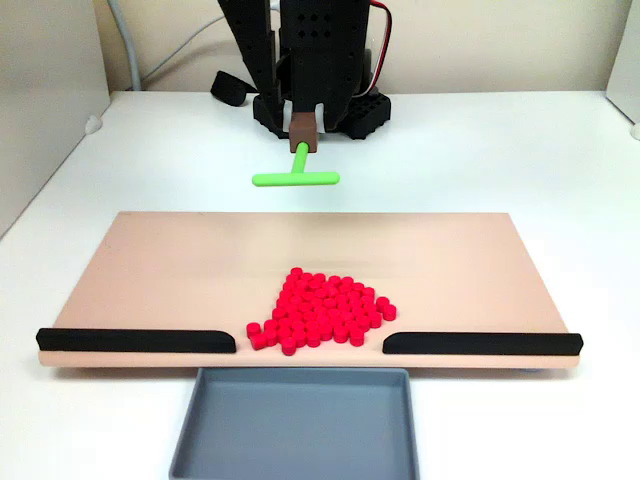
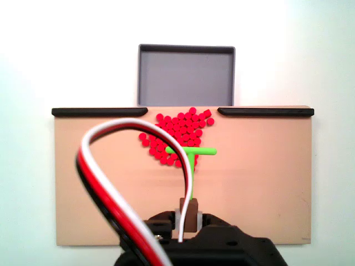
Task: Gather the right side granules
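The granules (image 1: 320, 310) are small bright red pellets heaped at the middle of the tan board (image 1: 150, 270), just before the gap between two black rails. In the other fixed view the granules (image 2: 180, 130) spread a little to the left of that gap. My gripper (image 1: 304, 118) is shut on the brown handle of a green T-shaped stick (image 1: 296, 178). Its crossbar hangs behind the board's far edge. From behind the arm, the stick (image 2: 191, 151) overlaps the near side of the heap, and the gripper (image 2: 188, 213) sits low in the frame.
A grey tray (image 1: 300, 430) lies below the gap, against the board's front edge. Black rails (image 1: 135, 341) (image 1: 480, 343) line that edge on both sides. Red, white and black wires (image 2: 111, 166) arc across the left of the rear view, hiding part of the board (image 2: 266, 177).
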Controlling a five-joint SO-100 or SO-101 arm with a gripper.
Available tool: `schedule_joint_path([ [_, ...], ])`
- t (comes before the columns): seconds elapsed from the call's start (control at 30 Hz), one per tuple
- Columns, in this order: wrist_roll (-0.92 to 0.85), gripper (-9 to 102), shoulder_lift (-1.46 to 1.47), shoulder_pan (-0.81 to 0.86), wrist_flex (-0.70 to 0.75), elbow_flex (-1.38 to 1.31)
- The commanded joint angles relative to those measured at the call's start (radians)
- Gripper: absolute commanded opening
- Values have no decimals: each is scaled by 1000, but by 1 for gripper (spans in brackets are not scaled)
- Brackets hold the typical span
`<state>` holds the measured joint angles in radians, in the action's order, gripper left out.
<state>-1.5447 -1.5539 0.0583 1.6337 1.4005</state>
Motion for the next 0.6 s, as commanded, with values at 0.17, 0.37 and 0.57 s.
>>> schedule_joint_path([
  [0.17, -9, 0, -23, -9, -6, -23],
  [0.37, -28, 0, -29, -6, -6, -23],
  [0.57, -26, 0, -26, -8, -6, -23],
])
